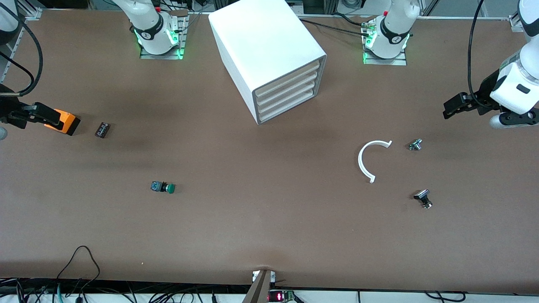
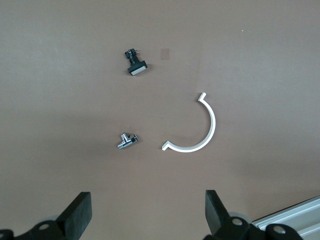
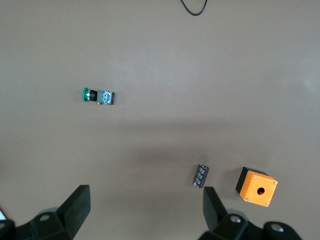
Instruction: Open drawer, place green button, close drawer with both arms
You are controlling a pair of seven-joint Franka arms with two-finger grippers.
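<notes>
The white cabinet [image 1: 265, 46] stands at the table's back middle, its four stacked drawers [image 1: 286, 90] all shut. The green-capped button [image 1: 163, 187] lies on its side on the table toward the right arm's end; it also shows in the right wrist view [image 3: 98, 96]. My right gripper [image 1: 44, 115] hangs open and empty over the table's end, above the orange box [image 1: 66, 122], well apart from the button; its open fingers show in its wrist view [image 3: 145, 190]. My left gripper [image 1: 449, 110] hangs open and empty over the other end [image 2: 147, 195].
A small dark cylinder [image 1: 102, 129] lies beside the orange box [image 3: 256, 186]. Toward the left arm's end lie a white C-shaped ring [image 1: 369, 160], a silver fitting [image 1: 415, 144] and a black-and-silver part [image 1: 423, 198]. Cables run along the table's front edge [image 1: 84, 261].
</notes>
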